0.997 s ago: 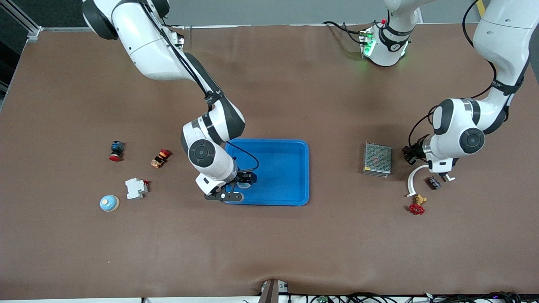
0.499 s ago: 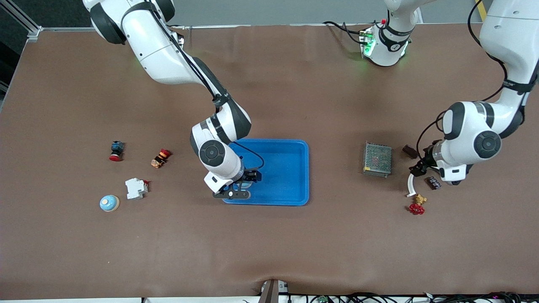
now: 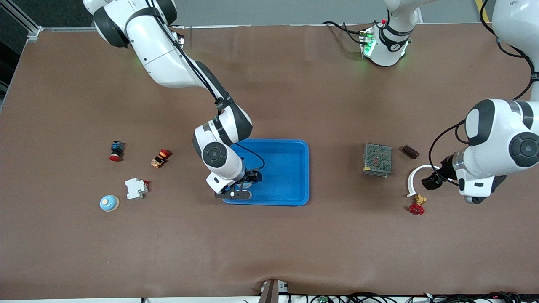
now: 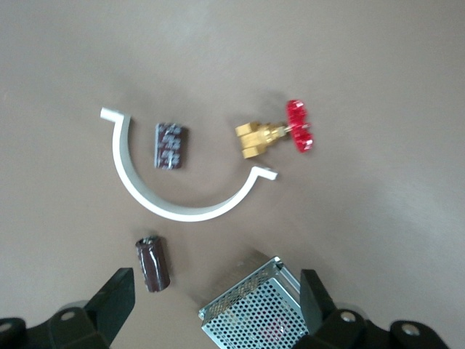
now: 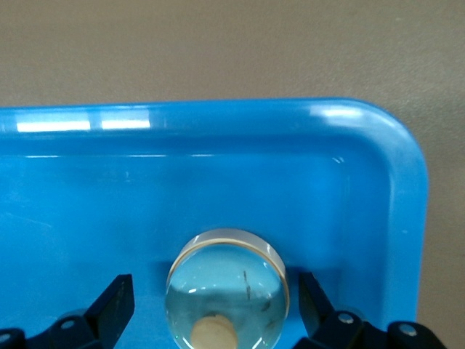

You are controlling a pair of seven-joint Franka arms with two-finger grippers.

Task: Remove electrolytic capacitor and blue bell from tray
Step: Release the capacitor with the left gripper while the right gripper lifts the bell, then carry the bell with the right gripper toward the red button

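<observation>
The electrolytic capacitor (image 3: 409,152) has been released onto the counter (image 3: 294,252) beside the mesh box (image 3: 377,159), outside the tray (image 3: 290,168). The left end effector (image 3: 431,182), spread wide, has been withdrawn. The blue bell (image 5: 227,291), in the tray near frame centre, is straddled by the wide-open right end effector (image 3: 248,179).

- A robotics lab: two white arms stand on a table (image 3: 294,252) with a brown cover.
- Cables (image 3: 379,298) lie along its edge.
</observation>
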